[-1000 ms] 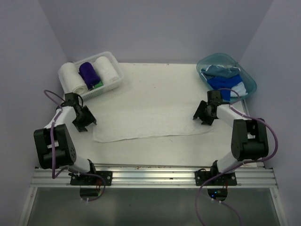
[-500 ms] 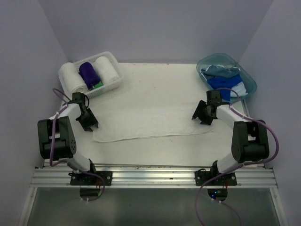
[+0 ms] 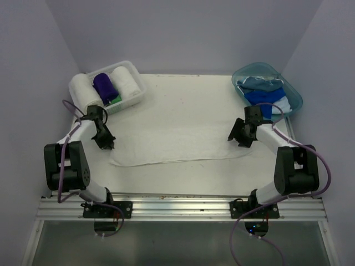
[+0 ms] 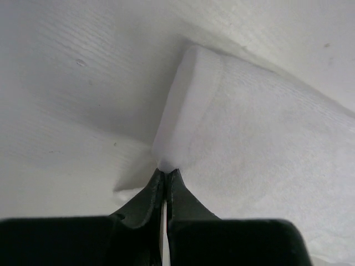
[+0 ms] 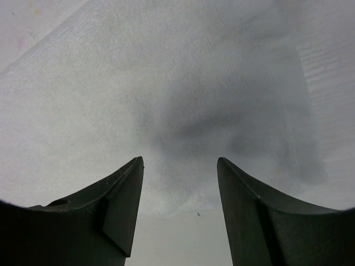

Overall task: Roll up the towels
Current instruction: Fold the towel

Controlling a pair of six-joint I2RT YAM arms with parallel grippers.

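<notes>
we see a large white towel (image 3: 177,141) spread flat across the middle of the table (image 3: 183,94), its long side running left to right and its weave finely ribbed. in the left wrist view its left end (image 4: 266,133) is raised a little off the table, showing a thick pale edge with a shadow under it. more towels sit apart: two white rolls (image 3: 83,91), a purple roll (image 3: 105,86) and a bit of green cloth (image 3: 115,100) in the white lattice basket (image 3: 138,91) at the far left, and royal blue cloth (image 3: 260,98) with pale blue cloth (image 3: 258,83) loose in the teal tub (image 3: 294,97) at the far right.

the table is off-white with a few small specks, and plain lilac walls (image 3: 183,33) close it in on three sides.

the left gripper (image 3: 106,143) is at the towel's left end, its jaws pressed together (image 4: 166,180) with a thin sliver of white cloth pinched between them. the right gripper (image 3: 242,138) is at the towel's right end, its jaws spread wide (image 5: 180,166) just above the cloth and holding nothing.
</notes>
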